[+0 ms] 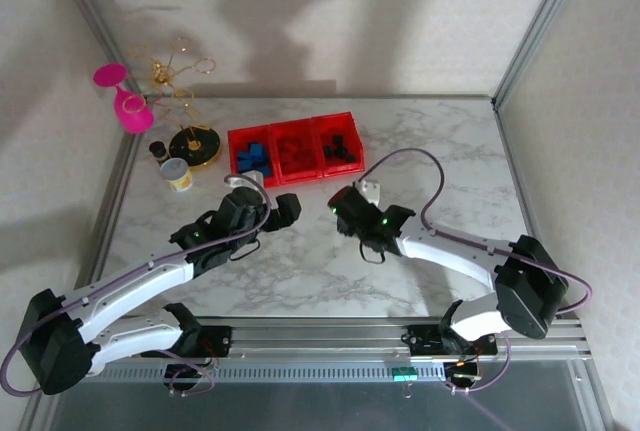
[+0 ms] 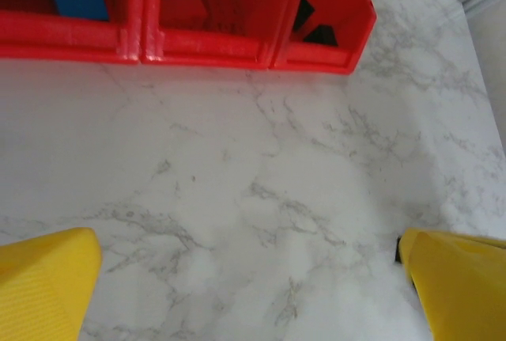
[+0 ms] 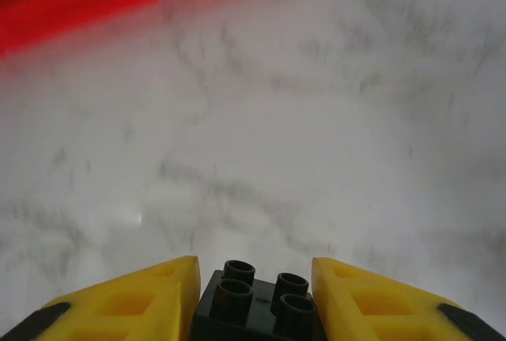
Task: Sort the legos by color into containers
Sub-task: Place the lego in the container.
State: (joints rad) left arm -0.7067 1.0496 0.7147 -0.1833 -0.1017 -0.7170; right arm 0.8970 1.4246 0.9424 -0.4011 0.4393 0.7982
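Three joined red bins [image 1: 293, 147] stand at the back of the marble table; blue legos [image 1: 252, 158] fill the left one, red legos [image 1: 296, 148] the middle one, black legos [image 1: 342, 145] the right one. In the left wrist view the bins [image 2: 198, 44] run along the top. My left gripper [image 2: 251, 278] is open over bare marble in front of them, its yellow fingers [image 2: 43, 286] wide apart. My right gripper [image 3: 254, 297] is shut on a square black lego [image 3: 257, 305] with four studs, held above the table just in front of the bins' blurred red wall [image 3: 79, 1].
A small yellow-and-white cup [image 1: 177, 174], a black-and-gold round stand [image 1: 194, 146], a small dark object [image 1: 158, 150] and a pink object [image 1: 125, 99] sit at the back left. Metal frame posts and pale walls border the table [image 1: 440, 151].
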